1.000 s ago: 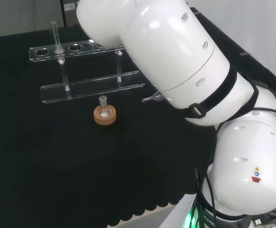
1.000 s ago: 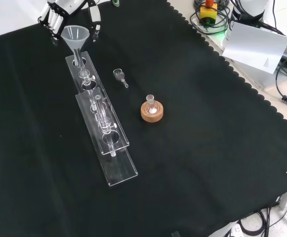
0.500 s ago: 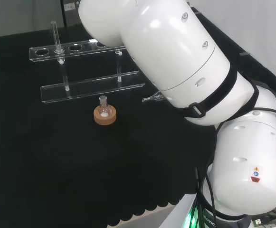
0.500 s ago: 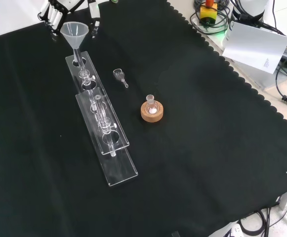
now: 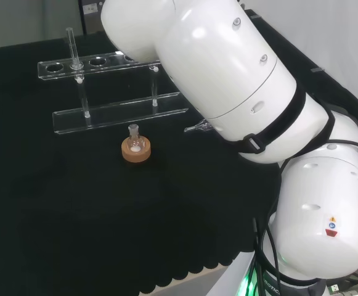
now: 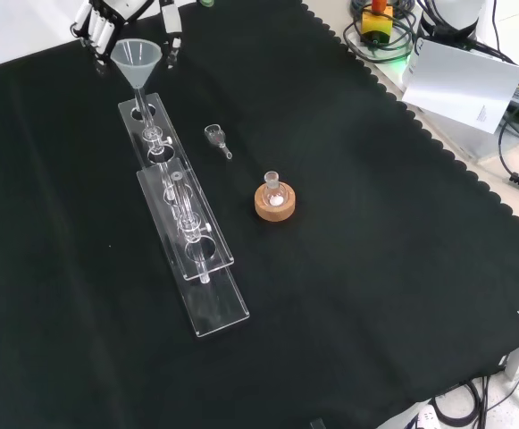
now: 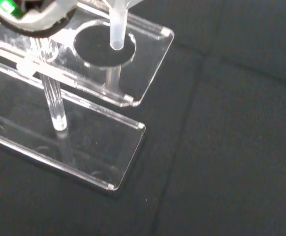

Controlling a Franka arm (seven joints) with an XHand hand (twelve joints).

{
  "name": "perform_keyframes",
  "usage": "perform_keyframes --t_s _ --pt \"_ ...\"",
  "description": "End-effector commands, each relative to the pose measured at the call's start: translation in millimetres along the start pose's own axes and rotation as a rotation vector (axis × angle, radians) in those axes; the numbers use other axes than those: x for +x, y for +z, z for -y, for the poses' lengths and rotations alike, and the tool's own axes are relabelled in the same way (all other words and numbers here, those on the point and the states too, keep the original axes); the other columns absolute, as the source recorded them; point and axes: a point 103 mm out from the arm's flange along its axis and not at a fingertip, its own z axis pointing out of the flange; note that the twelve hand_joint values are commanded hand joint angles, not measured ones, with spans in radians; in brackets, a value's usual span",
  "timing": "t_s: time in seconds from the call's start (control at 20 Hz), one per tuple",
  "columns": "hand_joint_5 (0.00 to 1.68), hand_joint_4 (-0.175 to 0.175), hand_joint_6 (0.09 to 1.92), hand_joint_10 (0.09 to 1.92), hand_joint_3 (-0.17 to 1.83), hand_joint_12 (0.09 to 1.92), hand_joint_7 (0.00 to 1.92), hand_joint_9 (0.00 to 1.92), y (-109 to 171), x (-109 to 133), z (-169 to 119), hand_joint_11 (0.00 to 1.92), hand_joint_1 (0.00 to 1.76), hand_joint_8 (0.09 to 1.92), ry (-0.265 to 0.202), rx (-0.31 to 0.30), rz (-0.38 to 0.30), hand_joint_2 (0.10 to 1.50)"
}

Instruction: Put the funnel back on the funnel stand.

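The hand sits at the top edge of the front view, its fingers curled down on either side of the funnel and holding it by the cone. The funnel hangs upright just below the hand, its stem tip poised over the end hole of the clear funnel stand; in the wrist view the tip is just above that hole, not yet through it. No legible writing appears on the glassware. Below the hand in the front view, a small glass stopper lies beside the stand, and farther off a small flask sits on its cork ring. The black cloth beyond them lies bare to its scalloped edge.
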Motion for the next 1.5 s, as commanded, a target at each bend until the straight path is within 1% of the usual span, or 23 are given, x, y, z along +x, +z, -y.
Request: perform_keyframes --t_s 0.05,0.25,0.4,0.6,0.7,0.8,0.9,0.95,1.0,1.15,1.25,1.35,1.5 --pt "0.57 -0.018 0.82 0.54 0.61 1.35 0.63 0.73 7.4 5.5 -5.9 0.36 0.84 0.68 0.004 0.022 0.009 0.64" --pt "0.57 -0.018 0.81 0.54 0.61 1.35 0.63 0.73 8.5 2.3 -5.8 0.36 0.84 0.69 -0.002 0.018 0.001 0.64" --pt "0.53 -0.023 0.8 0.54 0.61 1.35 0.61 0.73 10.0 6.8 -7.9 0.36 0.84 0.68 -0.008 0.024 -0.004 0.64" --pt "0.39 -0.038 0.69 0.55 0.61 1.36 0.55 0.69 13.0 8.5 -10.0 0.35 0.84 0.7 -0.009 0.07 -0.007 0.63" --pt "0.29 -0.044 0.47 0.59 0.61 1.39 0.37 0.57 12.8 7.1 -12.0 0.28 0.83 0.71 -0.002 0.109 -0.001 0.61" --pt "0.24 -0.046 0.25 0.65 0.61 1.42 0.21 0.44 13.6 5.2 -11.8 0.22 0.81 0.71 0.009 0.131 0.006 0.6" --pt "0.2 -0.046 0.12 0.69 0.6 1.44 0.08 0.34 15.2 5.1 -11.1 0.18 0.8 0.7 0.014 0.16 0.009 0.58" --pt "0.17 -0.044 0.09 0.71 0.59 1.45 0.04 0.29 18.0 4.5 -9.1 0.15 0.79 0.62 -0.006 0.135 -0.01 0.58" --pt "0.14 -0.042 0.09 0.73 0.58 1.45 0.02 0.23 15.6 4.3 -8.5 0.13 0.78 0.53 -0.008 0.139 -0.026 0.58" --pt "0.09 -0.04 0.09 0.76 0.55 1.47 0.0 0.14 12.5 7.5 -6.5 0.09 0.77 0.33 0.008 0.138 -0.018 0.58" --pt "0.07 -0.039 0.09 0.77 0.54 1.47 0.0 0.12 7.9 4.6 -2.3 0.08 0.77 0.28 0.017 0.126 -0.004 0.58" --pt "0.07 -0.039 0.09 0.78 0.54 1.47 0.0 0.11 1.0 8.8 3.4 0.07 0.76 0.27 0.032 0.107 0.009 0.58" --pt "0.07 -0.039 0.09 0.78 0.53 1.48 0.0 0.11 -6.2 14.1 16.6 0.07 0.76 0.27 0.04 0.084 -0.003 0.58"
